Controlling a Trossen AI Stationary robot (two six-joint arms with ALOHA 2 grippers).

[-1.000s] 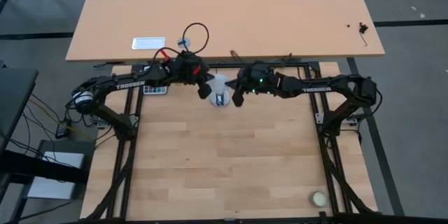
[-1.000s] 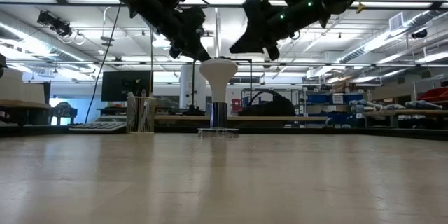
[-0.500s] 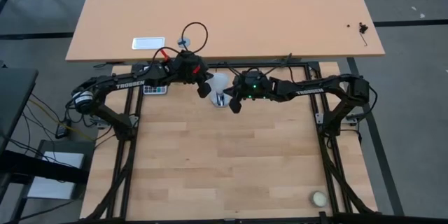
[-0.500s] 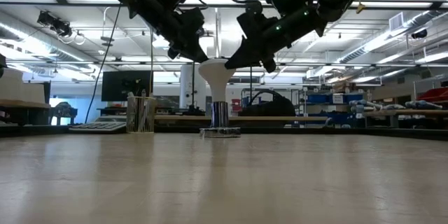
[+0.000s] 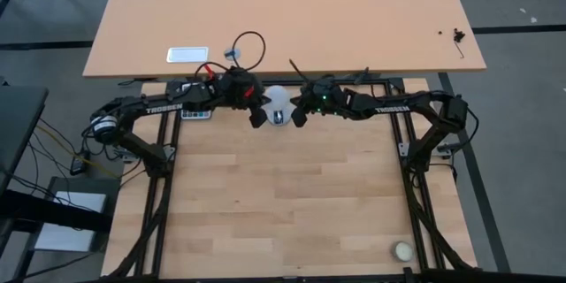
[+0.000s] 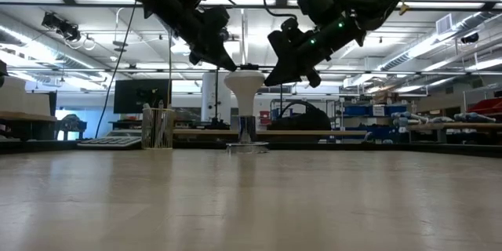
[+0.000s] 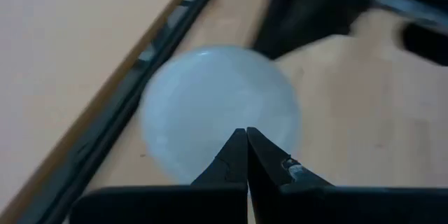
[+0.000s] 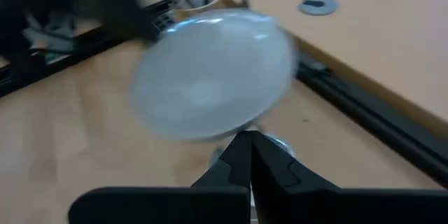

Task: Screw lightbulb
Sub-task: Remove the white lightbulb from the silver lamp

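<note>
The white lightbulb (image 5: 279,104) (image 6: 245,85) stands upright, globe up, with its grey base in the silver socket disc (image 6: 246,147) near the middle of the table's far edge. My left gripper (image 5: 257,118) (image 6: 232,67) is shut, slanting down at the globe's upper left side. My right gripper (image 5: 297,117) (image 6: 270,83) is shut too, slanting down at the globe's right side, slightly lower. Both wrist views show shut fingertips right before the globe (image 7: 217,112) (image 8: 213,77). My left gripper's shut fingertips (image 6: 229,63) meet the globe's upper left shoulder (image 6: 234,73), slanting down from the table's left. The bulb stays upright in its socket disc. My right gripper's shut fingertips (image 6: 274,78) lie at the globe's right flank (image 6: 261,82), slanting down from the right; whether they touch it I cannot tell.
A small cream ball (image 5: 403,250) lies at the near right corner. A keypad (image 5: 196,113) and a cup of pens (image 6: 158,128) sit at the far left edge. A second, lighter table (image 5: 283,18) stands beyond. The near half of the wooden top (image 5: 283,203) lies bare.
My right gripper has come down and swung toward the table's left, then toward the far edge, up to the globe's right side, rolling a little. The bulb with its disc now stands slightly nearer the far edge. Both grippers stay shut.
</note>
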